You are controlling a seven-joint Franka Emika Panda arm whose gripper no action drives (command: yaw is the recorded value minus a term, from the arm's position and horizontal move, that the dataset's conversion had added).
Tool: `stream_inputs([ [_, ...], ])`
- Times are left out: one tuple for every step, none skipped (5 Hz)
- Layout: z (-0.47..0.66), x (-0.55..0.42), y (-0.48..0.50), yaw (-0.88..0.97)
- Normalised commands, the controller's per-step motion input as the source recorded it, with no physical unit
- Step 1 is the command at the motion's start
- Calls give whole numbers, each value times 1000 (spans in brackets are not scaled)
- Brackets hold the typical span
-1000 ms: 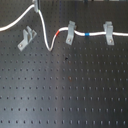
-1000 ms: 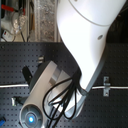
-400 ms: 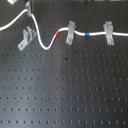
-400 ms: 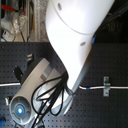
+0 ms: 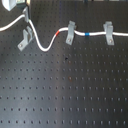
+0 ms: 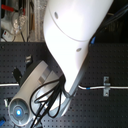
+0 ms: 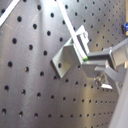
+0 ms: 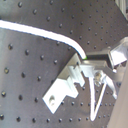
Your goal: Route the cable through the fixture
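Note:
The white cable (image 5: 45, 48) comes in from the first exterior view's left, peaks beside the diagonal grey fixture (image 5: 25, 38), sags in a loop, then runs right. Its red band (image 5: 60, 31) and blue band (image 5: 87, 34) lie on either side of a square-set bracket. In both wrist views the cable (image 7: 74, 31) (image 8: 45, 32) runs down to the fixture's prongs (image 7: 70, 57) (image 8: 70, 80), where my gripper (image 7: 97, 65) (image 8: 100, 62) is shut on it. In the first exterior view the gripper sits at the top edge, mostly cut off.
Two square-set grey brackets (image 5: 70, 32) (image 5: 108, 32) hold the cable on the black perforated board (image 5: 65, 90). In the second exterior view the white arm (image 6: 70, 45) fills most of the picture. One bracket (image 6: 106, 85) and a stretch of cable (image 6: 95, 89) show past it.
The raised stretch of cable under the gripper has shifted left and come lower, closer to the diagonal fixture. The arm has swung further across the second exterior view.

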Motion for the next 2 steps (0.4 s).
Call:
stream_inputs([
  [204,-143,363,0],
  [178,-136,335,0],
])
